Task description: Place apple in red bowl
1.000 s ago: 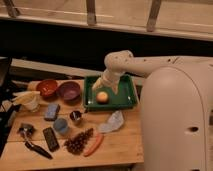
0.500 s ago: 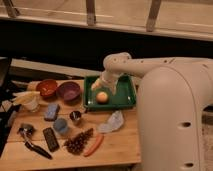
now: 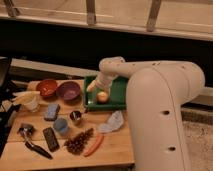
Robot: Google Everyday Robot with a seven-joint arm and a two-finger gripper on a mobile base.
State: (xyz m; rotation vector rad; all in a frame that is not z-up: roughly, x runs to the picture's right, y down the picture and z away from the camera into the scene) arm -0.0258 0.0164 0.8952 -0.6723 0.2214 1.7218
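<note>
**Status: apple not yet lifted, placement outstanding**

My hand (image 3: 96,88) is open and hangs low over the left half of the green tray (image 3: 120,103), at the back of the bench (image 3: 116,150). Its fingers point down towards the apple (image 3: 102,97), which sits in the tray just beside and below them. I cannot tell whether the fingers touch the fruit. Nothing shows it raised off the tray floor, so I record it as not gripped.

The red bowl (image 3: 48,88) stands at the far left of the bench, well apart from the apple. It appears to hold nothing. The purple bowl (image 3: 68,91) stands between it and the tray, just beside the tray's left wall.

Finding on progress: early stage. My arm has reached the apple, and that is the only part I can mark as done. Left to do, in my judgement: close on the apple, lift it clear of the tray wall, carry it left over the purple bowl, and release it in the red bowl.

Points of caution: the apple is round and smooth and may roll out of a poor grip. The purple bowl lies on the carry path and is much the same size as the target, so I should release only over the red one. The carrot (image 3: 93,145) at the front of the bench is not part of this job
</note>
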